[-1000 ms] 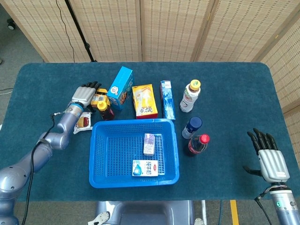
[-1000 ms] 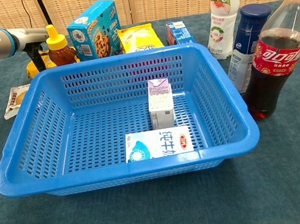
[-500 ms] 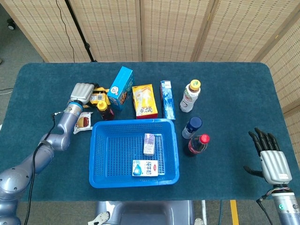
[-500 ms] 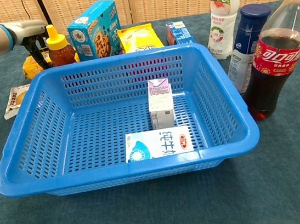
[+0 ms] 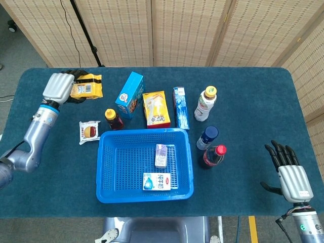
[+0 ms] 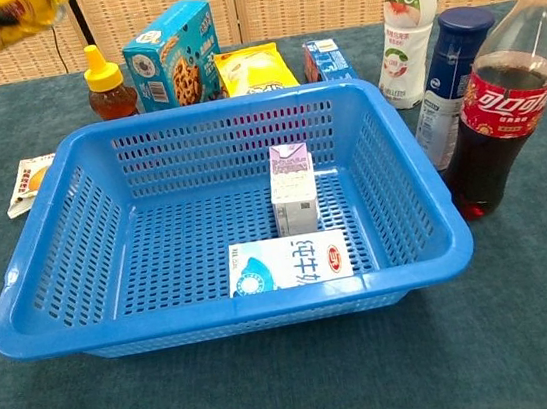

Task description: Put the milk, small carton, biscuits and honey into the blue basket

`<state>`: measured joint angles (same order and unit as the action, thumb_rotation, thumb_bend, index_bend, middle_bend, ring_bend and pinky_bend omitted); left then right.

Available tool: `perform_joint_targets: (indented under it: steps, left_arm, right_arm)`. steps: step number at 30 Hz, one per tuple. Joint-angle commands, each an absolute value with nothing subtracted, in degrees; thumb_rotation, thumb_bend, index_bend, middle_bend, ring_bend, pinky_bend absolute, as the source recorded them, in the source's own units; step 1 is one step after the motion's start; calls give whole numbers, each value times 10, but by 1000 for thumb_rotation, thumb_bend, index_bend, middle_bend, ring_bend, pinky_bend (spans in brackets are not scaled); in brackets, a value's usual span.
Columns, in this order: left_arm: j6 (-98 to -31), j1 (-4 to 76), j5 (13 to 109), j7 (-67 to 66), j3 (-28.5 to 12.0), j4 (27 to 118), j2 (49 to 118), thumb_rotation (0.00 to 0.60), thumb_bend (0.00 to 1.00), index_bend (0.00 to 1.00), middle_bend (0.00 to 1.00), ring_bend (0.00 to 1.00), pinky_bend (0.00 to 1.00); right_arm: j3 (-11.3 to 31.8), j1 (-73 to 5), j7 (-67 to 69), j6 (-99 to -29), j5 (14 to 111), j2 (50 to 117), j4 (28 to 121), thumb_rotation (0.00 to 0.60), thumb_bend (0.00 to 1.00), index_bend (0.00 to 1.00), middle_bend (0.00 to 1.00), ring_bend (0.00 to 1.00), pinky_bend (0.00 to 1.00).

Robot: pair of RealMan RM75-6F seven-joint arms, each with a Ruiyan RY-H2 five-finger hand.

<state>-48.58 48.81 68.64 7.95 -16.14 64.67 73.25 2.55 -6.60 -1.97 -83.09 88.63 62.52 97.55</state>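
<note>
Yellow crinkly packet [image 5: 86, 86] is held aloft in the left hand [image 5: 57, 87], well apart from the blue plastic basket [image 5: 104, 167]; a loose grip could drop it short. Right hand [image 5: 292, 179] idles, fingers spread.

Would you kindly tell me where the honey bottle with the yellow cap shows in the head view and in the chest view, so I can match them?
Head view: the amber honey bottle with the yellow cap stands just beyond the blue plastic basket's far-left corner.
Chest view: the honey bottle is at upper left, behind the basket's far rim.
Shared landmark: the blue cookie box, immediately right of the bottle in both.
</note>
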Motion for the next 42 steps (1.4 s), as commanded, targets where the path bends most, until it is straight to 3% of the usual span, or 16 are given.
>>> perform_joint_targets:
  steps: [1,8,18,22,31,38,40,42]
  left_arm:
    - [-600,429,799,121,-158,811,615,600,287,453,492,426,574]
    - [-646,420,901,73,-124,932,592,600,284,453,492,422,574]
    - [-601,450,965,-31,-77,1005,649,600,283,453,492,418,575]
    - [-550,467,961,-108,-63,1036,669,600,283,454,492,418,574]
    - [-500,485,927,-193,-49,1016,737,600,280,453,492,418,574]
    - [-487,487,919,-212,-36,988,745,600,274,452,492,407,575]
    - [-484,484,912,-211,-30,973,741,600,264,403,453,370,565]
    - [-475,485,905,-189,-25,972,736,600,206,170,211,176,454]
  right_arm:
    - [24,-67,-21,-830,889,625,977,600,0,0,0,0,0]
    - [25,-68,-14,-827,887,622,976,600,0,0,0,0,0]
    - [28,-67,-1,-826,876,617,973,600,0,0,0,0,0]
    - [30,-67,1,-824,870,615,972,600,0,0,0,0,0]
    - [32,-64,11,-826,866,610,971,600,0,0,0,0,0]
    - [32,-62,14,-828,865,608,972,600,0,0,0,0,0]
    - [33,-61,14,-831,865,607,973,600,0,0,0,0,0]
    - [33,-61,13,-831,864,607,973,600,0,0,0,0,0]
